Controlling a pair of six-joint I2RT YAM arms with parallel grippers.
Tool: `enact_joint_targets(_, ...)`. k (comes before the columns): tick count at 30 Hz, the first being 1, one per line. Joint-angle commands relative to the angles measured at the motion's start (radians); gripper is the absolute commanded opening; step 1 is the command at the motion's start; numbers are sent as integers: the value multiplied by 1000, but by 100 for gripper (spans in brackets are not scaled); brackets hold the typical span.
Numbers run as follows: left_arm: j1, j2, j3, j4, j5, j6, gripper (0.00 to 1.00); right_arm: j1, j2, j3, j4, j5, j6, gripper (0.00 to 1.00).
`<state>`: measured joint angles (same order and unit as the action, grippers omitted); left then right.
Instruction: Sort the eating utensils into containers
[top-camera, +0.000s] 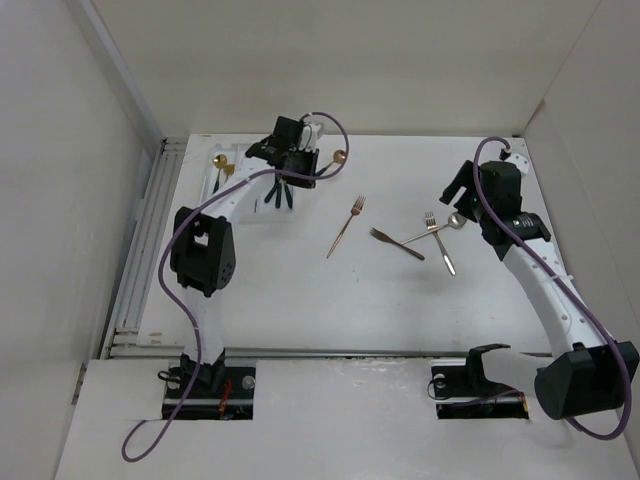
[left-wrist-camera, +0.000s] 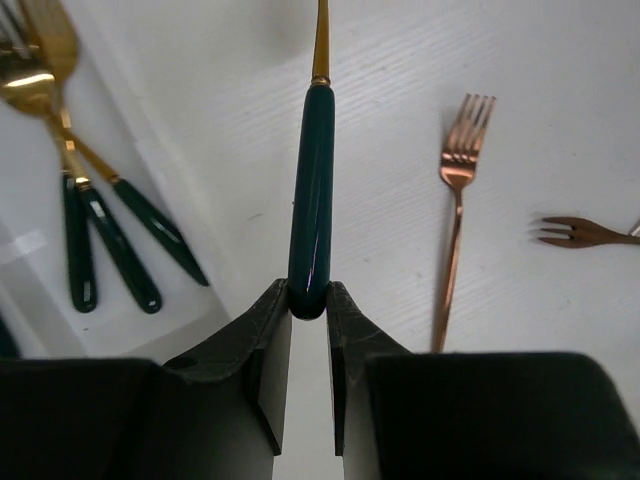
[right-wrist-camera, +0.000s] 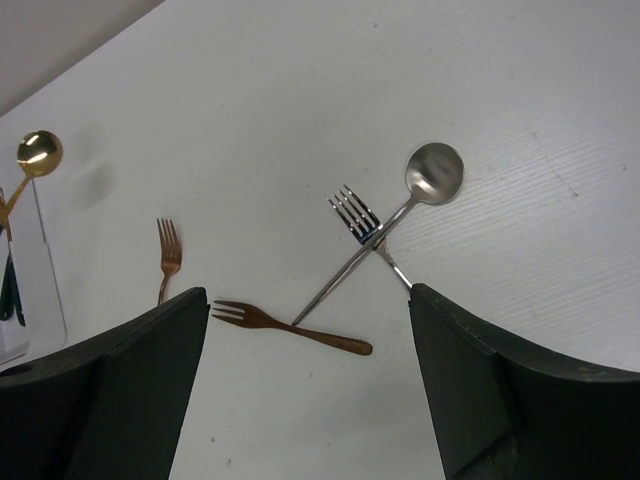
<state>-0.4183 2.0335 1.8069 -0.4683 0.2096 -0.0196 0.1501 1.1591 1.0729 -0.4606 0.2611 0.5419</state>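
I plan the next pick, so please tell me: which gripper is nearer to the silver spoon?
Right. The right gripper hangs open close beside the silver spoon; the left gripper is far off across the table, shut on a green-handled utensil.

L arm (top-camera: 205, 250) stretched fwd, L tool (left-wrist-camera: 308, 300) pinched nearly shut; R arm (top-camera: 545, 285) bent, R tool (right-wrist-camera: 308, 300) wide open.

Utensils (left-wrist-camera: 120, 240) are laid in the tray (left-wrist-camera: 110, 120) at the far left of the counter (top-camera: 300, 290). Just right of it, a spoon (left-wrist-camera: 311, 190) is gripped in the left pincer (left-wrist-camera: 310, 310). A fork (top-camera: 346, 226) is set mid-counter, and a crossed pile (top-camera: 431, 233) is found to its right.
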Motion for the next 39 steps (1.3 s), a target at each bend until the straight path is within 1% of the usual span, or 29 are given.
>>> enact_joint_targets(1,73,-125,10,22,-12,7,0,-6,-12,52,51,-8,-10,87)
enact_joint_targets(5,153,-186,-46,31,-33,17,0,14,-2,52,79,-17,-10,87)
enact_joint_targets(10,263,-265,-148,65,-44,17,0,42,71,96,102,-17,-10,87)
enact_joint_targets(11,297,-265,-162,65,-44,17,0,52,85,116,102,-17,-10,87)
enact_joint_targets(16,386,-289,-239,98,-64,47,0,74,190,189,120,-26,-10,87)
enact_joint_targets(20,464,-289,-296,160,-93,61,0,85,260,252,120,-36,-19,87)
enact_joint_targets(23,478,-271,-305,180,-93,70,0,104,307,292,120,-36,-19,87)
enact_joint_targets(30,518,-242,-305,215,-33,60,0,128,385,364,111,-27,-28,87)
enact_joint_targets(34,518,-161,-271,166,-10,96,0,128,407,384,102,-26,-28,87)
enact_joint_targets(39,549,-88,-281,178,-10,73,0,137,416,403,82,-17,-28,87)
